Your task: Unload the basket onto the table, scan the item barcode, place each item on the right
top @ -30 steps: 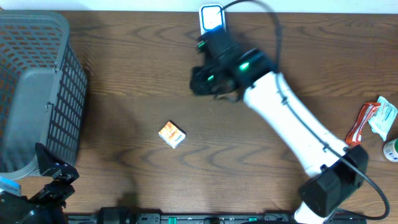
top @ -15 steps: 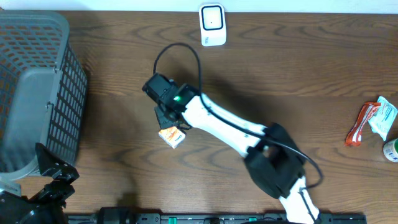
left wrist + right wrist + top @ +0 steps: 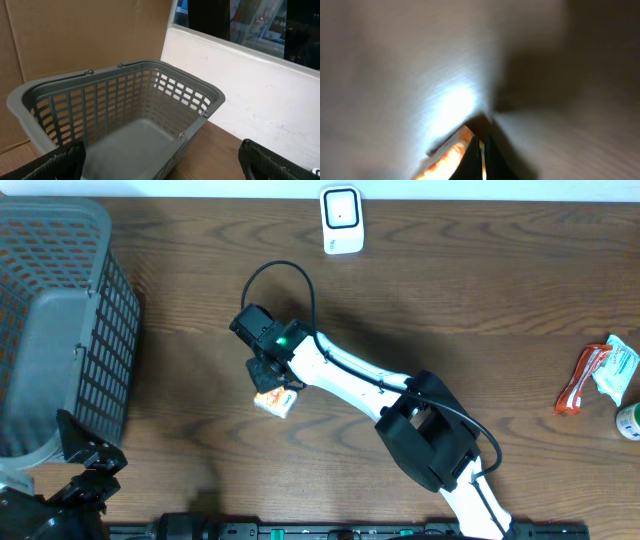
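Right wrist, unlike overhead, shows right claw (image 3: 481, 152) closed beside box (image 3: 451, 156).

A dark wood-grain table (image 3: 480, 310) is stretching out in front of me, catching a soft white glare (image 3: 452, 102) on its surface. At its far edge a white wall (image 3: 260, 100) is running beneath a dark window (image 3: 235, 20), and a brown cardboard sheet (image 3: 75, 35) is standing beside it.

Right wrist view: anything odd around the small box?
Yes. The right gripper has its jaws shut, with the small orange box apparently lying beside them rather than between them. It looks like a missed grasp.
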Controlling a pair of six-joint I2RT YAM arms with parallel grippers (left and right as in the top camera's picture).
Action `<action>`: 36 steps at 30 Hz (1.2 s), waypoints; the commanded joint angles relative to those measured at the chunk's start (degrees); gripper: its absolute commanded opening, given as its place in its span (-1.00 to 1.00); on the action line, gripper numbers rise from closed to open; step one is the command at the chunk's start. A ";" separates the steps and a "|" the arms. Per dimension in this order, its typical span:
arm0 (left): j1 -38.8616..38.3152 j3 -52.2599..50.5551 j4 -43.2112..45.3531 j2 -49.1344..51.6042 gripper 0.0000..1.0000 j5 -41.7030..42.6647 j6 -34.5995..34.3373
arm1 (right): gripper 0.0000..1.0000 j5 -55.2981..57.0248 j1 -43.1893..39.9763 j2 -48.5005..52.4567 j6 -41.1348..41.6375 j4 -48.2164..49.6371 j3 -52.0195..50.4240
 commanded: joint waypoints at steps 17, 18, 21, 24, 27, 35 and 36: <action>0.13 -0.24 0.00 -0.39 0.96 -0.50 0.09 | -0.98 -2.05 0.31 -0.11 -25.33 -25.62 0.37; 0.13 -0.24 0.00 -0.39 0.96 -0.50 0.09 | -0.98 -1.77 0.31 -0.39 -24.63 -25.57 0.42; 0.13 -0.24 0.02 -0.39 0.96 -0.50 0.09 | -0.98 -3.65 0.39 -1.68 -23.37 -25.42 1.38; 0.13 -0.24 0.00 -0.39 0.95 -0.50 0.09 | -0.98 -10.21 0.42 -3.98 -23.41 -25.29 2.10; 0.13 -0.24 0.02 -0.39 0.96 -0.50 0.09 | -0.97 -15.89 0.42 -5.68 -22.47 -25.62 2.10; 0.13 -0.24 0.00 -0.39 0.95 -0.50 0.09 | -0.97 -16.57 0.83 -5.95 -16.09 -25.55 2.08; 0.13 -0.24 0.02 -0.39 0.96 -0.50 0.09 | -0.98 -16.57 1.14 -5.92 -16.11 -25.20 2.01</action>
